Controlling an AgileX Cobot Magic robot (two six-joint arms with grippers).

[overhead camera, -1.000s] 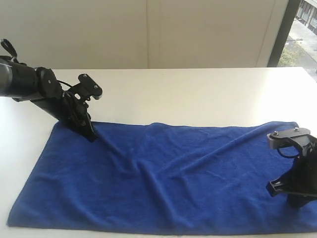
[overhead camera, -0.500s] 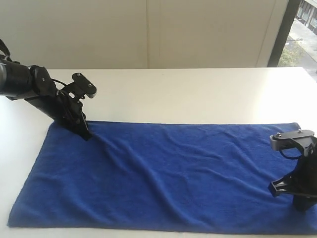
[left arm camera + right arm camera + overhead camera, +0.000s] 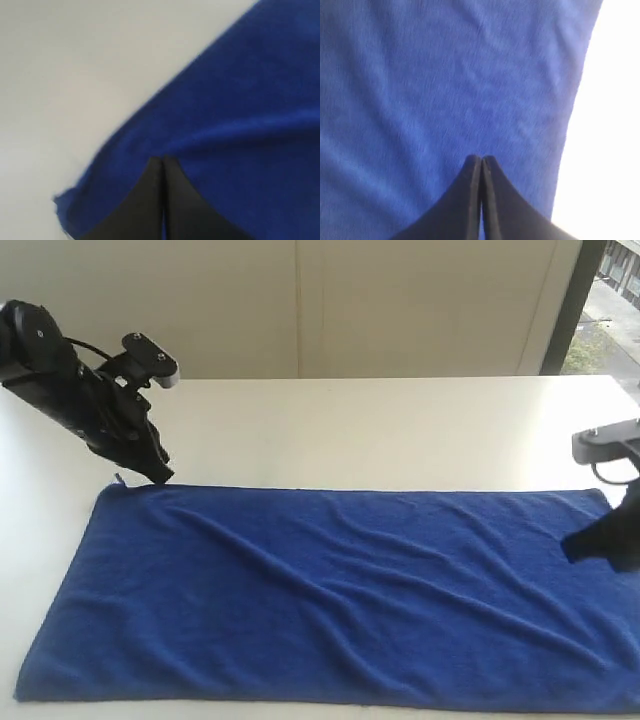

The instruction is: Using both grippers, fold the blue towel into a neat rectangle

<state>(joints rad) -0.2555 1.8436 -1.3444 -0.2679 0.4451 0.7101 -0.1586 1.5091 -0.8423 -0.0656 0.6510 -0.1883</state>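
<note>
Blue towel [image 3: 330, 600] spread open on the white bench [image 3: 400, 430], and both sets of fingers are pressed together with nothing in them.

So the towel lies as one long single-layer rectangle, long side running left to right, with soft ripples all across it, and it takes up the near part of the bench. The left fingers [image 3: 145, 200] are closed tip to tip and point down at the towel's far left corner. In the exterior view the left arm [image 3: 80, 390] ends right at that corner, but I honestly can't tell if it touches the cloth. The right fingers [image 3: 465, 205] are together too, over the towel close to its right edge with bare bench just beside. The right arm [image 3: 612, 535] is partly cut off at the frame's right border, near the far right corner.
</note>
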